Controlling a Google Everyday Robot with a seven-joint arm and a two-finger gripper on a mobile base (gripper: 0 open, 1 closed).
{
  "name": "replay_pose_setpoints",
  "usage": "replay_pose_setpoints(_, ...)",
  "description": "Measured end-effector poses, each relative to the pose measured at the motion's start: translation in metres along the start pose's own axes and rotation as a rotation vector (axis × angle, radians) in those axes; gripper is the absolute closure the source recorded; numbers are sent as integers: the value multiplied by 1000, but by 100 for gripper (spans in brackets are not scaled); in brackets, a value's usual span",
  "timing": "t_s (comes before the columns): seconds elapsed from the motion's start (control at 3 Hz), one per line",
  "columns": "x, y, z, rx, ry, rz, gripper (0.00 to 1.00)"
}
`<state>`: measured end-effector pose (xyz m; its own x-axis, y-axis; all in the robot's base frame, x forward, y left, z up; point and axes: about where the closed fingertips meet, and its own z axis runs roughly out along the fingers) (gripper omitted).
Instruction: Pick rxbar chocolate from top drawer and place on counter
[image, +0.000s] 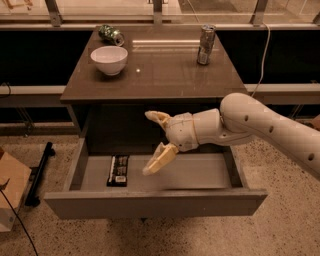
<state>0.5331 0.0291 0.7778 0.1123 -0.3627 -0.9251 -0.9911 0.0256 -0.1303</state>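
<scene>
The rxbar chocolate (118, 170), a dark flat bar with a white label at its near end, lies in the left part of the open top drawer (155, 202). My gripper (150, 142) is open, its two cream fingers spread wide, one high and one low. It hangs above the drawer's middle, just right of the bar and not touching it. The white arm reaches in from the right. The counter (155, 70) is the glossy brown top of the cabinet behind.
On the counter stand a white bowl (109, 59) at the left, a crushed green can (111, 34) at the back left and an upright silver can (205, 44) at the back right. A cardboard box (10, 192) sits on the floor at the left.
</scene>
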Motion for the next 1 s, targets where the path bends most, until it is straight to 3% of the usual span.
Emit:
replay_pose_setpoints(0.33,20,-5,26,-32,-51,19,0)
replay_pose_setpoints(1.0,33,-12,45,-34,-63,22,0)
